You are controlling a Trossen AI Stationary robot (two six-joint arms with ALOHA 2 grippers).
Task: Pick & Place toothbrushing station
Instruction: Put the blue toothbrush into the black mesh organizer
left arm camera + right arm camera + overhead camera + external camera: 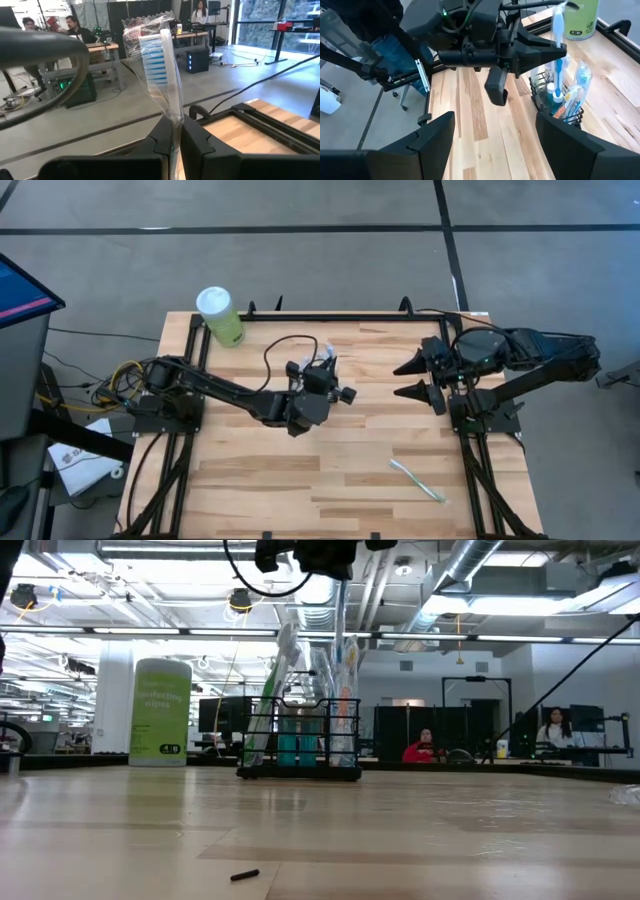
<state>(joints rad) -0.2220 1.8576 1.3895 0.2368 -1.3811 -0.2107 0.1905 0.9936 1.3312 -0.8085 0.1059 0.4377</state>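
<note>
The toothbrushing station (300, 745), a black wire caddy, stands on the table's far middle with several wrapped toothbrushes upright in it; the right wrist view also shows the caddy (555, 102). My left gripper (562, 47) hovers level just above the caddy, shut on a wrapped blue-and-white toothbrush (156, 55) that stands head up. In the high view the left gripper (322, 365) covers most of the caddy. My right gripper (400, 379) waits open, raised at the table's right side, pointing toward the caddy and touching nothing. My left gripper pinches the wrapped toothbrush just below its bristle head (172, 117) between the two fingers (200, 142). The fingers lie level and across the brush. The brush stands upright, and its lower part (560, 67) reaches down into the caddy's top; whether it rests there I cannot tell.
A green canister with a white lid (220, 315) stands at the far left corner. One loose toothbrush (418, 482) lies on the near right of the table. A small black piece (245, 875) lies near the front. People sit in the room behind.
</note>
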